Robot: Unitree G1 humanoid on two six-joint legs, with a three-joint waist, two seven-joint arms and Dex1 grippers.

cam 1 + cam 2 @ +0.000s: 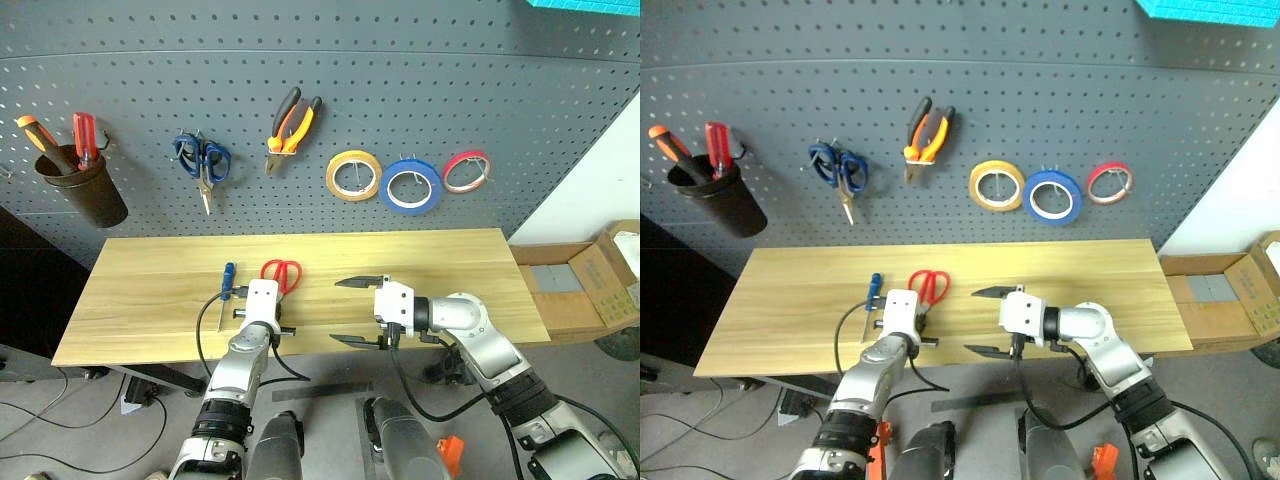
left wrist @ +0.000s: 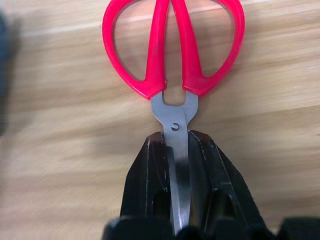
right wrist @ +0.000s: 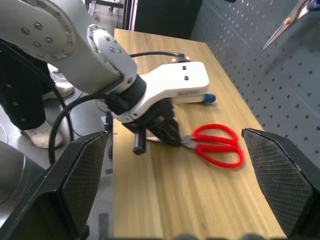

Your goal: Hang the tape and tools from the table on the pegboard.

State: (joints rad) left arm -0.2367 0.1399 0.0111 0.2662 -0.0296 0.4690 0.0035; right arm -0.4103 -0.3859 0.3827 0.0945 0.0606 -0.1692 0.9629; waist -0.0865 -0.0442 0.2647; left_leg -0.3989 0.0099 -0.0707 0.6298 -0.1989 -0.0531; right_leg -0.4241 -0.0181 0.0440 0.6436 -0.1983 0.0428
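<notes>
gripping: left gripper [image 2: 176, 150] is clamped on the blades of the red-handled scissors [image 2: 172, 47], which lie flat on the table [image 1: 150, 290]
right gripper [image 1: 358, 312]: fingers spread wide, holding nothing, over the table's middle
blue-handled screwdriver [image 1: 226, 285]: on the table, just beside the left gripper
pegboard [image 1: 420, 90]: blue tape roll [image 1: 409, 185] between yellow roll [image 1: 352, 175] and pink-red roll [image 1: 466, 171]; orange-and-black pliers [image 1: 291, 125] hang there

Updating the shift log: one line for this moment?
left gripper: shut on red scissors blades | right gripper: open, empty | blue screwdriver: on table
</notes>
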